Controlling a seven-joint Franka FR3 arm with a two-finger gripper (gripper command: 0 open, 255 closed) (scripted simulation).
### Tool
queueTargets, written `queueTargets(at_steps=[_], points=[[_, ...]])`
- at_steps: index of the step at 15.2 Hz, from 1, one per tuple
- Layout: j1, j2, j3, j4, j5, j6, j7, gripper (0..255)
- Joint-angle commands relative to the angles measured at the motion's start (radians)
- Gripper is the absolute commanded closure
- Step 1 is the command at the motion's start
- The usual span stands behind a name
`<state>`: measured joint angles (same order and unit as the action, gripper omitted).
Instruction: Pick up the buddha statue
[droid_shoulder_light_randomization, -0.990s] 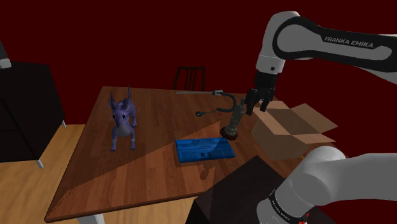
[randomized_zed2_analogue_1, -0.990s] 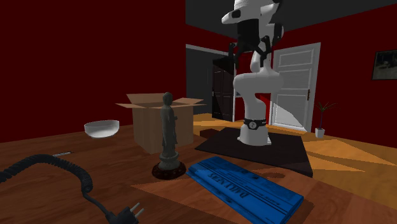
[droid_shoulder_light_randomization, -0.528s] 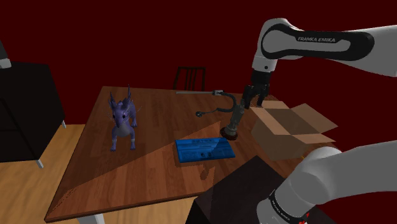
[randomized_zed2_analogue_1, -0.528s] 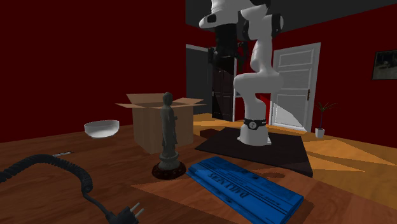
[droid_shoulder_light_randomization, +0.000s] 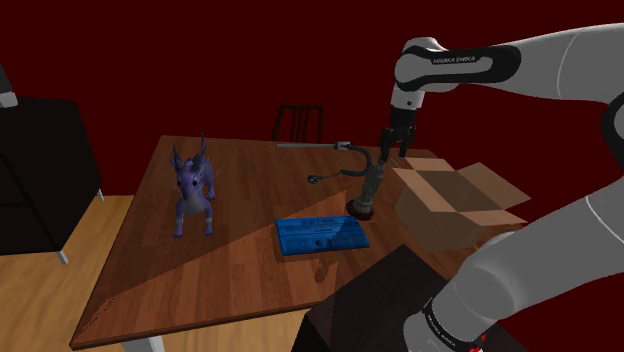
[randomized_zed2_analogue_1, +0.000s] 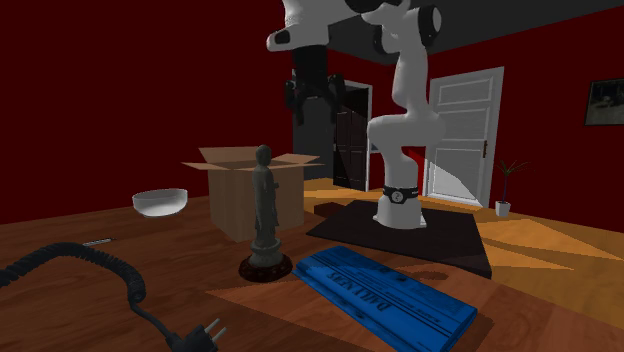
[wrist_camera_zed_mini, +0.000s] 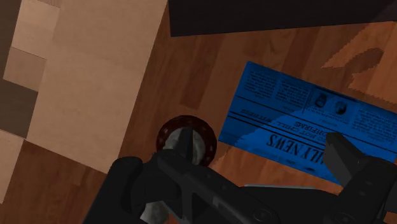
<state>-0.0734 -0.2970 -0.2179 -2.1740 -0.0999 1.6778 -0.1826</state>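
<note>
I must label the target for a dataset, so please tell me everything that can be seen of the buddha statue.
The buddha statue is a slim, grey standing figure on a round, dark reddish base. It stands upright on the wooden table, between the open cardboard box and the blue newspaper, close to both. The open pincer hangs above it, not touching.

The wide-spread hand (wrist_camera_zed_mini: 233, 162) hangs over the statue (wrist_camera_zed_mini: 185, 137), between cardboard box (wrist_camera_zed_mini: 76, 76) and blue newspaper (wrist_camera_zed_mini: 305, 121).
</note>
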Motion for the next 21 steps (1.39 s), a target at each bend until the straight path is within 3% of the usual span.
queueTargets(at_steps=[1,9,18,19,21], points=[[-0.008,0.073,-0.022,0.057,-0.001,0.016,-0.033,0],[-0.053,0.349,-0.09,0.307,0.028,0.038,-0.164,0],[-0.055,0.372,-0.09,0.232,0.033,0.136,-0.162,0],[-0.055,0.373,-0.09,0.234,0.034,0.135,-0.162,255],[-0.055,0.373,-0.09,0.234,0.034,0.134,-0.162,255]])
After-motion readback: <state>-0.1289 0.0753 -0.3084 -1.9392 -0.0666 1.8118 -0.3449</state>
